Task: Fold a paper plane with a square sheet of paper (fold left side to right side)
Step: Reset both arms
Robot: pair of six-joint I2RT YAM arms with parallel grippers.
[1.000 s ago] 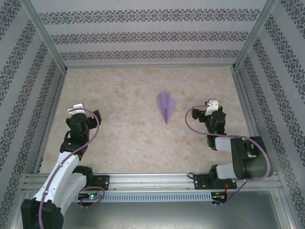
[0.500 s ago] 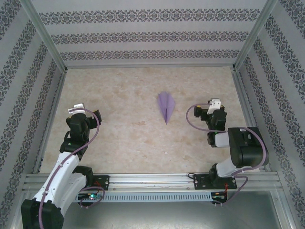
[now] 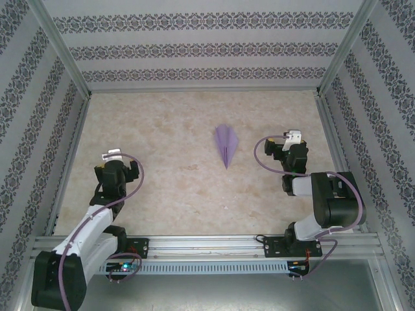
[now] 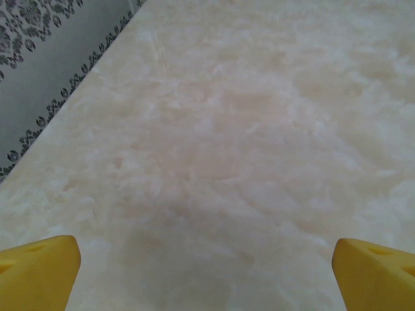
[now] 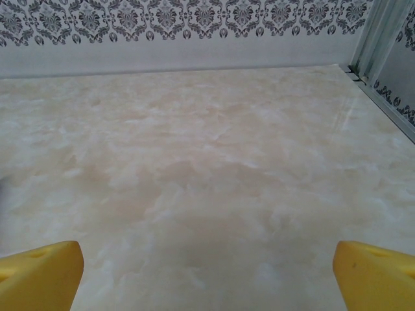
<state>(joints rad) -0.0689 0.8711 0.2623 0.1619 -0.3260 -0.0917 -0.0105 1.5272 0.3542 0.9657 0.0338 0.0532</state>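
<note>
On the right of the table (image 3: 162,123), your right pincer (image 3: 292,138) stands released and empty. The plane (image 3: 226,144) lies near, at its 9 o'clock, long axis 12 to 6, nose toward 6. Your left pincer (image 3: 111,156), likewise released, sits farther from it.

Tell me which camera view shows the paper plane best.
The top view: the whole paper plane lies there flat on the table, pointed tip toward the arms. The wrist views face table surface ahead of the left gripper and the right gripper.
</note>
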